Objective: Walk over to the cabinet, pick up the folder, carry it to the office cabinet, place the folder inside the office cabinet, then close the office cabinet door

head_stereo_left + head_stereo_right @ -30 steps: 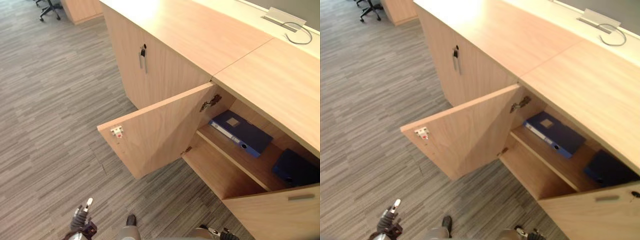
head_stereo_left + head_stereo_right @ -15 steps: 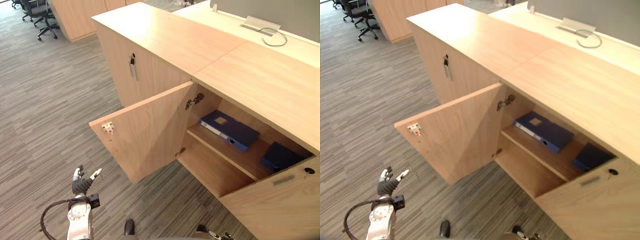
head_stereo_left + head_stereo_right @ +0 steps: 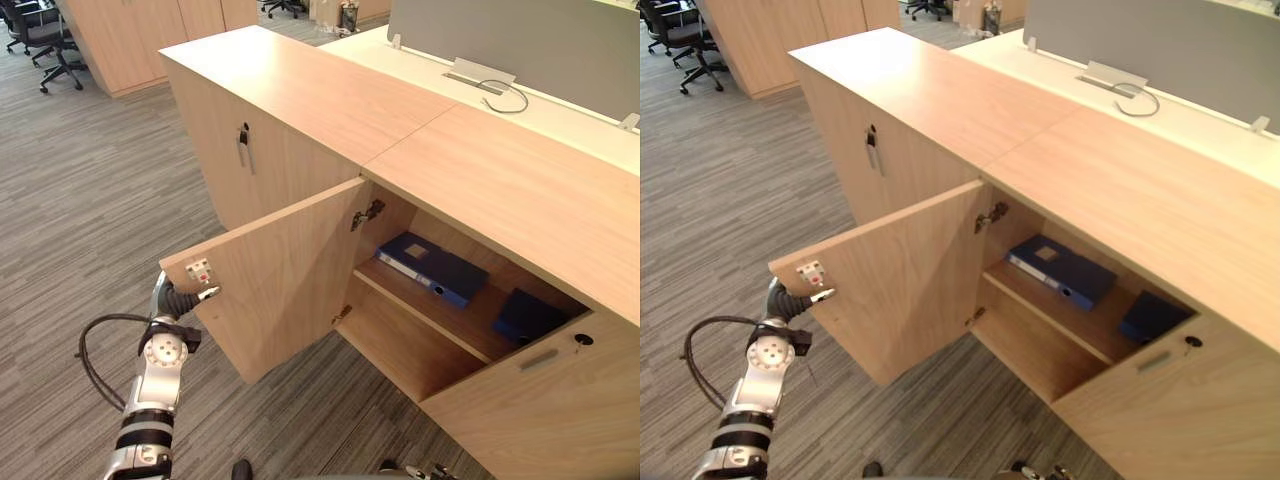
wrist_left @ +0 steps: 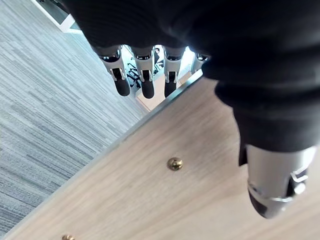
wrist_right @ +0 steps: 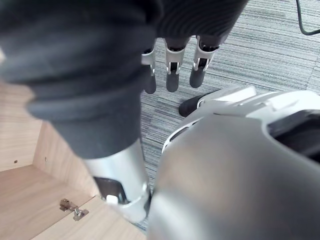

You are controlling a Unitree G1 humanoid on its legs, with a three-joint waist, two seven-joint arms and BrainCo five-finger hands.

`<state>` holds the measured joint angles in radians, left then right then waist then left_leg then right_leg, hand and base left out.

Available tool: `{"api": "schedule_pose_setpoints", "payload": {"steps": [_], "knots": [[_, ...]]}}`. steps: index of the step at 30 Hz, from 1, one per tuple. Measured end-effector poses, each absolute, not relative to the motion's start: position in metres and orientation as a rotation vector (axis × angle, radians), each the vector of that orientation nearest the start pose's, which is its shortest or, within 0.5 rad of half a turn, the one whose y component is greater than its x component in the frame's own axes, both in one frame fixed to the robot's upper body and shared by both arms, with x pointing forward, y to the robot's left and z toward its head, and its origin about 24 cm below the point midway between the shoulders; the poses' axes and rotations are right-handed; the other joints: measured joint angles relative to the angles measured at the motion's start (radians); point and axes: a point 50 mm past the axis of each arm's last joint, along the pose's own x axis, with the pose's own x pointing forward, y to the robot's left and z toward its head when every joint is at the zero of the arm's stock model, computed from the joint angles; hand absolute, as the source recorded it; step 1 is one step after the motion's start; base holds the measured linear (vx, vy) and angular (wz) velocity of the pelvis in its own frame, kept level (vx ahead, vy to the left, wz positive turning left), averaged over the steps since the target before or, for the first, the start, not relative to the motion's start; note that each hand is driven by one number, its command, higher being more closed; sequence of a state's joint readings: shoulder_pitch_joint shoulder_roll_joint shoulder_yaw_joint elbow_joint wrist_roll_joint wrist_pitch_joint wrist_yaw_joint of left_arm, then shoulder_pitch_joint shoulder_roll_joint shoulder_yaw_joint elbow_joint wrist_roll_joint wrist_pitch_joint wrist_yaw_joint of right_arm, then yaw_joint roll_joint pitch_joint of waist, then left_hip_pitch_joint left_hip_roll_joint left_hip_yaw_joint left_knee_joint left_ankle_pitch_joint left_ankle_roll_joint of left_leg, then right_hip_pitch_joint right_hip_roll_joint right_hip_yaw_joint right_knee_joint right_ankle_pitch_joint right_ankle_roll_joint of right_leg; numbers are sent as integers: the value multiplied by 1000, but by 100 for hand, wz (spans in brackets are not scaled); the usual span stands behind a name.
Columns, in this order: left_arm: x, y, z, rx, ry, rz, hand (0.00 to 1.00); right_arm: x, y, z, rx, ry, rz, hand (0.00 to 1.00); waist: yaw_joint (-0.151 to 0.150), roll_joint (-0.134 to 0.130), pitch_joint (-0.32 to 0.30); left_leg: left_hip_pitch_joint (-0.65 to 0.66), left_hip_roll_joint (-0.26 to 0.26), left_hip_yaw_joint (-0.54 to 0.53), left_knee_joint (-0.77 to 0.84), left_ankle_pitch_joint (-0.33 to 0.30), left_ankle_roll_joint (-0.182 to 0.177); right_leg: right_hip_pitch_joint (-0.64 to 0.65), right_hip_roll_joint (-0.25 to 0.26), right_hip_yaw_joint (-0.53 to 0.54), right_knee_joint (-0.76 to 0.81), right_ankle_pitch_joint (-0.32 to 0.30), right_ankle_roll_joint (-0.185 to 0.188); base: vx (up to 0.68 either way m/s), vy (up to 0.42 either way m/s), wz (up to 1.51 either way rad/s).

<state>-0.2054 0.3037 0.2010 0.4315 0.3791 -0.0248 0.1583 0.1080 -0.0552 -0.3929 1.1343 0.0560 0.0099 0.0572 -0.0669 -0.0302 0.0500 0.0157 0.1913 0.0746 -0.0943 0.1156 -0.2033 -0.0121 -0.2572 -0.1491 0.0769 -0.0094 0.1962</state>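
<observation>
- The left hand [image 3: 175, 300] is sitting right at the free edge of the left door [image 3: 290, 265], which is standing wide open; its fingers [image 4: 146, 80] are reaching straight past that edge and its thumb [image 4: 272, 192] is lying over the door's face; it is gripping nothing, and I cannot tell whether it is touching the wood.
- The folder [image 3: 432, 267] is lying flat on the shelf inside the office cabinet [image 3: 520, 190], well apart from this hand and beyond the door's hinged end; its long axis is running along the shelf; the placing looks done, with the closing left.
- The hinge [image 3: 368, 212] is lying away from the hand along the panel; so the push is probably going to have to swing this free edge round toward the cabinet front.
- The right hand [image 5: 172, 75] is hanging with relaxed fingers, empty; the left hand is clearly the nearer to this door; the right door [image 3: 540, 410] is closed.
</observation>
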Motion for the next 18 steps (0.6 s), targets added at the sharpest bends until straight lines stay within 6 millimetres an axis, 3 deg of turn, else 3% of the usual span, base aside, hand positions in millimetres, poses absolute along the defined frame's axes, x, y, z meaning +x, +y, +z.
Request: {"api": "schedule_pose_setpoints", "payload": {"steps": [7, 12, 14, 18], "knots": [[294, 278, 30, 621, 219, 356, 0, 57, -209, -170, 257, 1193, -389, 0, -4, -8, 5, 7, 5, 17, 0, 1, -2, -7, 5, 18, 3, 2, -2, -30, 5, -6], [296, 273, 31, 640, 211, 343, 0, 58, -209, -170, 246, 1193, -377, 0, 2, -13, 7, 7, 4, 16, 0, 0, -2, -5, 5, 18, 3, 2, -2, 0, 0, 0], [294, 268, 28, 653, 207, 324, 0, 57, -208, -170, 248, 1196, -377, 0, 7, -13, 6, 8, 4, 15, 0, 1, -2, -4, 4, 17, 3, 2, -2, 0, 0, 0], [271, 249, 12, 682, 209, 227, 0, 56, -208, -170, 248, 1204, -379, 0, 21, -15, 7, 22, 1, 14, 0, 1, -2, 10, 1, 16, 3, 2, -2, -8, 3, 1]]}}
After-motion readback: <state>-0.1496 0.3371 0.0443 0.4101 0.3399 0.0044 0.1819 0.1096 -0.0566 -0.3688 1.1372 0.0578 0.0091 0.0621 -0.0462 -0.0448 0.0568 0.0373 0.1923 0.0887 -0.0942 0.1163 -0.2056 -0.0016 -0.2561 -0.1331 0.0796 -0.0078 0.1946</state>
